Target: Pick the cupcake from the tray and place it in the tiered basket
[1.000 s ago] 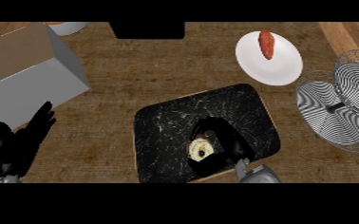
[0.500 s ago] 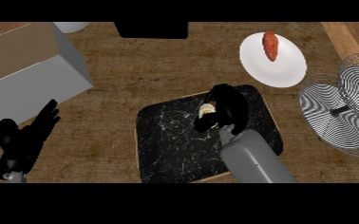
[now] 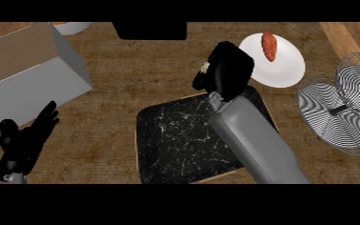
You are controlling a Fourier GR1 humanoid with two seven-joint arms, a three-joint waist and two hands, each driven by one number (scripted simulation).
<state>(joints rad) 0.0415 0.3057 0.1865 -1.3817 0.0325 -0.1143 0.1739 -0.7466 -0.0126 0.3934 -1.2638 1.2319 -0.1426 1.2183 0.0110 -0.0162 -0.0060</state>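
My right hand point(image 3: 228, 71) hangs over the counter just beyond the far edge of the black marbled tray point(image 3: 175, 143), its fingers curled round the cupcake point(image 3: 205, 67). Only a pale sliver of the cupcake shows at the hand's left side. The tiered wire basket point(image 3: 337, 105) stands at the right edge, to the right of the hand. My left hand point(image 3: 25, 140) rests open at the lower left, fingers up.
A white plate point(image 3: 281, 69) with a red-orange sausage point(image 3: 269, 46) lies between my right hand and the basket. A grey box point(image 3: 35, 76) with a brown top fills the upper left. A black block point(image 3: 150, 29) sits at the far edge.
My right hand has lifted the cupcake off the tray and carried it away from me, toward the far right. The left hand has stayed put.
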